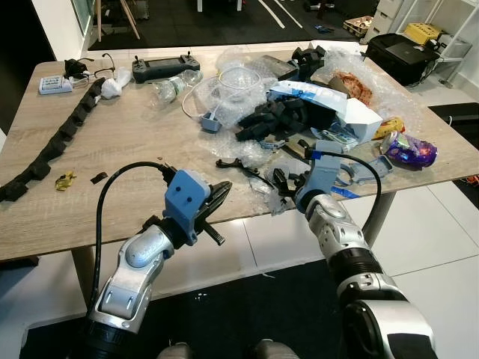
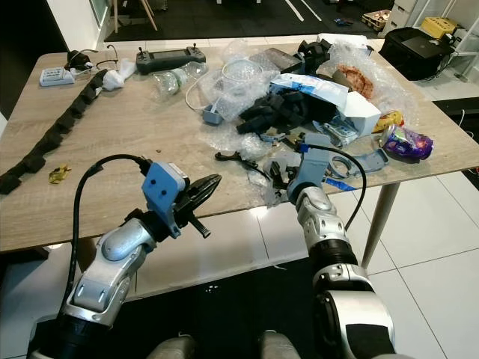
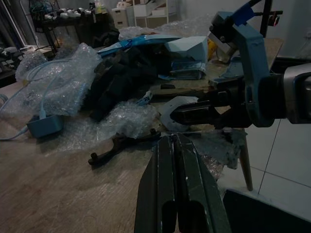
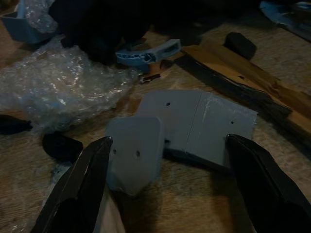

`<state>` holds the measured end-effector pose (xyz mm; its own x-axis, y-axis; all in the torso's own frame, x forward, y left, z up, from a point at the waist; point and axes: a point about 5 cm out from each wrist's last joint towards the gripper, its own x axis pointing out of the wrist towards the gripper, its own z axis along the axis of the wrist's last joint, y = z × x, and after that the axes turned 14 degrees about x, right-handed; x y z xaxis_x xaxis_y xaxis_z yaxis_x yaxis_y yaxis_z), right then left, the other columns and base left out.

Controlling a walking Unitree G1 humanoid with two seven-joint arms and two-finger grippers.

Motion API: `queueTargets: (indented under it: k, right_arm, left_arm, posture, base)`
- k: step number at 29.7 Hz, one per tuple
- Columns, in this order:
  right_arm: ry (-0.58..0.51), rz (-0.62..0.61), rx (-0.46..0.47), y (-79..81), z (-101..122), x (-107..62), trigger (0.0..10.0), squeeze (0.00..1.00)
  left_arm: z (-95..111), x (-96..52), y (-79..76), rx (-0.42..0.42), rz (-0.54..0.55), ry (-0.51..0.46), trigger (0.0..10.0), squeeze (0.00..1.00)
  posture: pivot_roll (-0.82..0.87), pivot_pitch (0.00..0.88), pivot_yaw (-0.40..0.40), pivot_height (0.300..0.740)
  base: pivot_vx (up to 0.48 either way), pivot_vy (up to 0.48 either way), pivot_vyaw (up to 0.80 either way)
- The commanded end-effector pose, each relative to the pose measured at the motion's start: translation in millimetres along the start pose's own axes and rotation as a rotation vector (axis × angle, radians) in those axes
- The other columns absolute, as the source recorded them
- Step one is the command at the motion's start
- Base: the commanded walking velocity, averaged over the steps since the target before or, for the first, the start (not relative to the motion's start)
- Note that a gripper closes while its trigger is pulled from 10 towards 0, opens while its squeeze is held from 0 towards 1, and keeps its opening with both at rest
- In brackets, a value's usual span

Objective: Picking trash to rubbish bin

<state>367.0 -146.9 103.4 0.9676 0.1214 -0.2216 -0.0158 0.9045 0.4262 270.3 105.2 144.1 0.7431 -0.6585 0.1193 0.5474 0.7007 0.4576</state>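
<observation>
Bare surface point(image 1: 127, 142) lies open left of the bubble wrap point(image 1: 247, 153); right of it, black foam pieces point(image 1: 273, 120) and grey plastic plates point(image 4: 184, 131) crowd every approach.

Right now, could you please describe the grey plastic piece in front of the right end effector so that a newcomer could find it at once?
Start at the wooden table and go to the near edge of the trash heap, where the right end effector hovers open. Between its black fingers lies the grey plastic piece: flat, pale grey, in hinged-looking panels with small holes, unlike the crinkly bubble wrap beside it.
</observation>
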Motion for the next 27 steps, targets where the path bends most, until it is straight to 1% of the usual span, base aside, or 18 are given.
queueTargets:
  k: [1,5,10,11,12,14,15,17,18,19,20,27]
  right_arm:
    - [0.07,-0.014,0.008,-3.4,-14,-1.2,10.0,0.0]
    - [0.073,-0.018,-0.002,-2.2,-12,0.2,10.0,0.0]
    - [0.107,-0.029,-0.018,-4.3,-13,1.7,10.0,0.0]
    - [0.115,-0.028,-0.021,-4.7,-14,1.7,9.8,0.0]
    - [0.123,-0.033,-0.027,-5.4,-15,1.4,5.4,0.0]
    - [0.128,-0.037,-0.031,-6.0,-16,1.2,5.4,0.0]
    - [0.133,-0.04,-0.034,-6.8,-17,0.9,2.5,0.0]
    - [0.136,-0.041,-0.036,-7.4,-17,0.7,2.5,0.0]
    - [0.143,-0.06,-0.044,-10.0,-18,-0.1,4.6,0.0]
    - [0.143,-0.06,-0.044,-10.0,-18,-0.1,4.6,0.0]
    - [0.148,-0.069,-0.054,-11.5,-19,-0.3,10.0,0.0]
    - [0.162,-0.085,-0.087,-16.1,-20,-1.8,10.0,0.0]
  left_arm:
    - [1,0.6,-0.2,0.031,-0.021,-0.003,10.0,0.0]
    - [1,1.7,-0.6,0.031,-0.021,-0.003,10.0,0.0]
    - [1,3.0,-0.6,0.033,-0.018,-0.002,10.0,0.0]
    - [1,2.9,-0.4,0.032,-0.016,-0.001,10.0,0.0]
    - [1,2.6,-0.4,0.032,-0.015,0.0,10.0,0.0]
    - [0,2.4,-0.4,0.032,-0.014,0.001,10.0,0.0]
    - [0,2.3,-0.5,0.032,-0.014,0.002,10.0,0.0]
    - [0,2.3,-0.6,0.032,-0.013,0.002,10.0,0.0]
    - [0,2.2,-0.9,0.031,-0.012,0.003,10.0,0.0]
    - [0,2.2,-0.9,0.031,-0.012,0.003,10.0,0.0]
    - [0,2.1,-0.9,0.03,-0.011,0.003,10.0,0.0]
    - [0,2.7,-1.3,0.029,-0.01,0.004,10.0,0.0]
  posture:
    - [0.02,0.043,-0.048,0.74]
    - [0.02,0.043,-0.047,0.74]
    - [0.02,0.043,-0.05,0.74]
    - [0.02,0.046,-0.052,0.74]
    - [0.02,0.047,-0.052,0.74]
    - [0.02,0.047,-0.051,0.74]
    - [0.02,0.049,-0.051,0.74]
    - [0.02,0.049,-0.052,0.74]
    - [0.01,0.049,-0.052,0.74]
    - [0.01,0.049,-0.052,0.74]
    - [0.01,0.05,-0.052,0.74]
    - [0.01,0.053,-0.052,0.74]
  base:
    - [0.0,0.0,0.0]
    - [0.0,0.0,0.0]
    - [0.0,0.0,0.0]
    - [0.0,0.0,0.0]
    - [0.0,0.0,0.0]
    - [0.0,0.0,0.0]
    - [0.0,0.0,0.0]
    - [0.0,0.0,0.0]
    - [0.0,0.0,0.0]
    - [0.0,0.0,0.0]
    - [0.0,0.0,0.0]
    - [0.0,0.0,0.0]
